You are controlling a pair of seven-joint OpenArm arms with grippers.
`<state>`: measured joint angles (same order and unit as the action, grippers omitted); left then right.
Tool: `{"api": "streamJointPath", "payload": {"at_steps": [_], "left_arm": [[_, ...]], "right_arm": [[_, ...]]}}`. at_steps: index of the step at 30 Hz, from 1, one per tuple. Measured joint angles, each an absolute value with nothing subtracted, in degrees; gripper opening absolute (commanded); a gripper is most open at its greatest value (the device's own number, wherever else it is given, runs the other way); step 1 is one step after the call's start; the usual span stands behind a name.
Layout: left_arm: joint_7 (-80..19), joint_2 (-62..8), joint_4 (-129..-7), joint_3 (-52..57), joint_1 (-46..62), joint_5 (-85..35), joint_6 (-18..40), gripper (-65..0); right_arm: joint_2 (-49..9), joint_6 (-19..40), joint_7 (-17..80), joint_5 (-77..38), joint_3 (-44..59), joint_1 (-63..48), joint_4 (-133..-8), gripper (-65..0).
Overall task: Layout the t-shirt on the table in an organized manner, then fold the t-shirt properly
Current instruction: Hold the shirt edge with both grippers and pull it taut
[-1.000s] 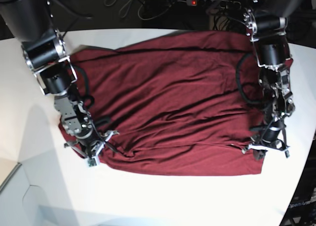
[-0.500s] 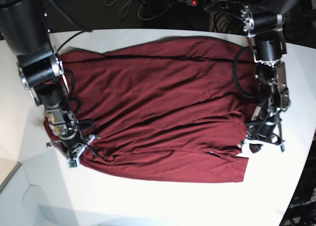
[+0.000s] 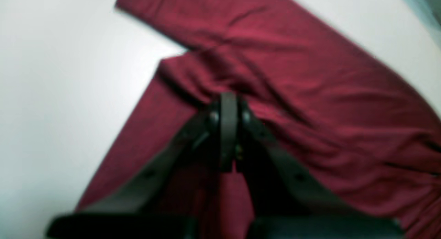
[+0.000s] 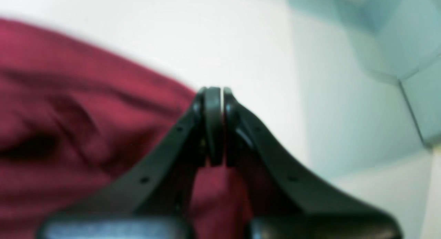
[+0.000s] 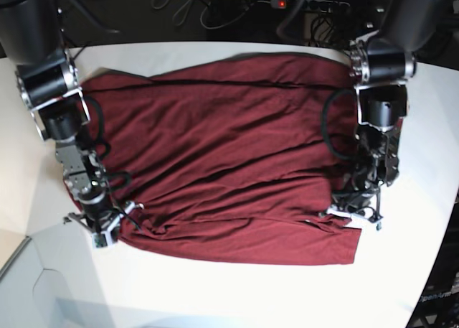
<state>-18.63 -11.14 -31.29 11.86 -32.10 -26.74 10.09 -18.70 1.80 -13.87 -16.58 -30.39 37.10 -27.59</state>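
- Your t-shirt (image 5: 229, 156) lies spread over the middle of the white bench (image 5: 237, 292), mostly flat, with long creases running across it from side to side.
- In the base view the shirt's near edge is uneven: on the view's right a corner folds over itself beside the left gripper (image 5: 355, 212).
- Your left gripper is shut and empty just above the maroon cloth. In the left wrist view (image 3: 228, 104) the jaws meet with fabric bunched below their tips and more lying flat around it.
- Beyond that gripper in the left wrist view, a strip of the shirt runs out over the bare bench, apart from the main body.
- Your right gripper (image 5: 100, 224) sits at the shirt's near corner on the base view's left, a little above the bench.
- In the right wrist view the right gripper (image 4: 214, 94) has its jaws pressed together, with maroon cloth lying free beneath them; the picture is blurred, but the shirt's edge ends right at the tips, with white bench beyond.
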Motion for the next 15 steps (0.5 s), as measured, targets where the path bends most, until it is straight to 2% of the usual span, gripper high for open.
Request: {"api": "streamJointPath", "payload": {"at_steps": [3,10,15], "left_arm": [[-15.6,-12.0,-26.0,11.9,-34.7,-26.7,10.1,-64.9],[2.6,-12.8,-12.9,11.9,-37.5,-27.3,11.1,-64.8],[6.8,-14.3,-11.2,9.4,-38.0,-23.8,10.2,-64.8]], "right_arm": [[-20.1,1.6,-11.9,-16.8,-29.6,35.1,-32.4,-63.9],[-20.5,1.7,-5.4,-16.8,-18.3,25.6,-47.3,-63.9],[-22.3,1.6,-0.1,-16.6,-12.8,20.2,-56.1,-63.9]]}}
